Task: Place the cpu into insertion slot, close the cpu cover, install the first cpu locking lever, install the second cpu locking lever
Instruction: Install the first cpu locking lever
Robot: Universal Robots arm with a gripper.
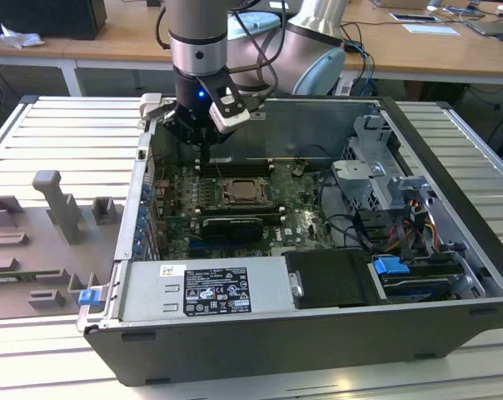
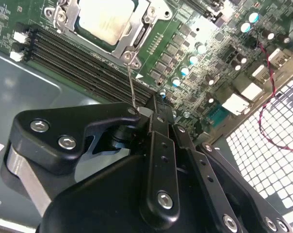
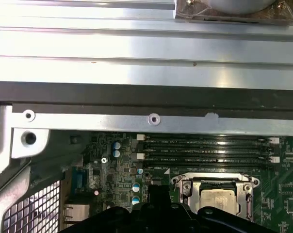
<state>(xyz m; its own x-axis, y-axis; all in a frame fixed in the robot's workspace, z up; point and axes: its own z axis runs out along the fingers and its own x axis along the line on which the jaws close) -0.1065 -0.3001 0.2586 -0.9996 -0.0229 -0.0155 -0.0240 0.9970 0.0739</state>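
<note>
in the case (image 1: 318,125), on the board (image 1: 300,212), the gripper (image 2: 145,108) seems pinched on the thin lever (image 2: 132,85). the cpu (image 2: 105,17) sits under the shut cover (image 2: 137,30). a skewed pull could bend the lever or let it slip.

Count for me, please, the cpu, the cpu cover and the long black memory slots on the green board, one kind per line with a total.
cpu: 1
cpu cover: 1
memory slots: 8
Total: 10
</note>
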